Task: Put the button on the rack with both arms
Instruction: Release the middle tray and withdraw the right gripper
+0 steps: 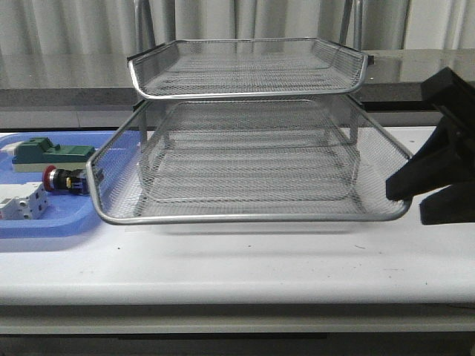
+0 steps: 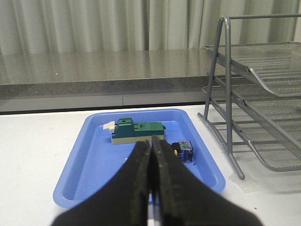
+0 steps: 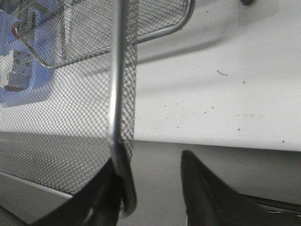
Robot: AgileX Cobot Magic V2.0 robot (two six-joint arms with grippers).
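The left black gripper (image 2: pixel 151 188) has its fingers pressed together, empty; the right black gripper (image 3: pixel 150 188) is spread, one finger against the two-tier silver wire-mesh rack (image 1: pixel 245 148). One red-headed push button (image 1: pixel 63 179) lies in one flat blue plastic tray (image 1: pixel 44 226) at the front view's left, between one green block (image 1: pixel 44 152) and one white block (image 1: pixel 22 202). Bare white table (image 1: pixel 245 271) runs below the rack's front rim.

The front view looks level across the desk (image 1: pixel 245 267), square onto the rack (image 1: pixel 245 133), which fills the frame's middle. The left wrist view looks from behind the left hand (image 2: pixel 151 188) over the blue tray (image 2: pixel 94 160), the rack's side at the right edge. The right wrist view sits very close against the rack's mesh wall (image 3: pixel 70 117). All three share rack and tray.
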